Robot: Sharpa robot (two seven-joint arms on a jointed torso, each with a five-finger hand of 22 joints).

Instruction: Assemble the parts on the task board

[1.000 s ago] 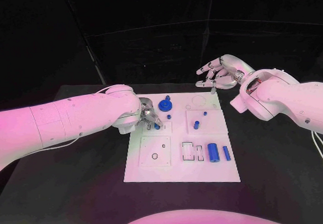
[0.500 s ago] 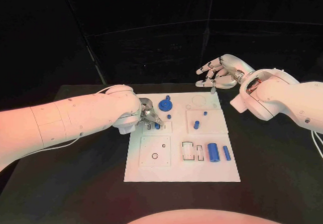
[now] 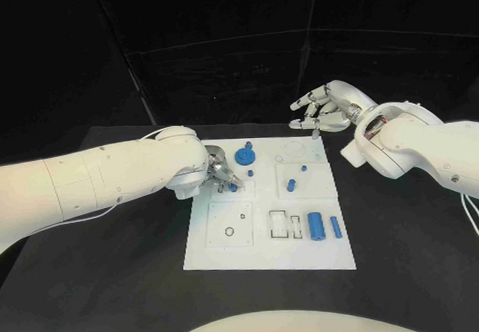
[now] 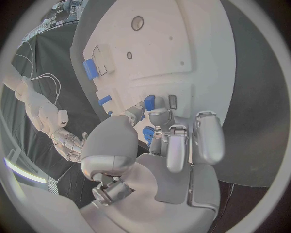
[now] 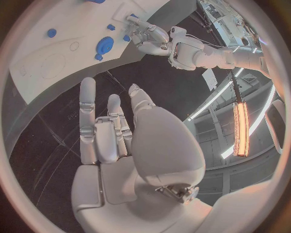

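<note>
The white task board [image 3: 270, 253] lies in the middle of the table. My left hand [image 3: 220, 171] is over its left part and pinches a small blue part [image 3: 232, 186] between thumb and a finger. In the left wrist view that blue part [image 4: 149, 102] sits at the fingertips, beside a small dark slot [image 4: 172, 101] in the board [image 4: 182, 43]. A blue gear [image 3: 246, 156] stands just behind the hand. My right hand [image 3: 324, 107] hovers behind the board's far right corner, fingers apart and holding nothing; the right wrist view shows the hand [image 5: 115, 131] well away from the board [image 5: 36, 53].
On the board lie a blue peg [image 3: 290, 184], a thick blue cylinder [image 3: 316, 225] and a thin blue bar [image 3: 336, 227] at the near right, next to two rectangular slots [image 3: 280, 223]. Black table [image 3: 107, 290] surrounds the board.
</note>
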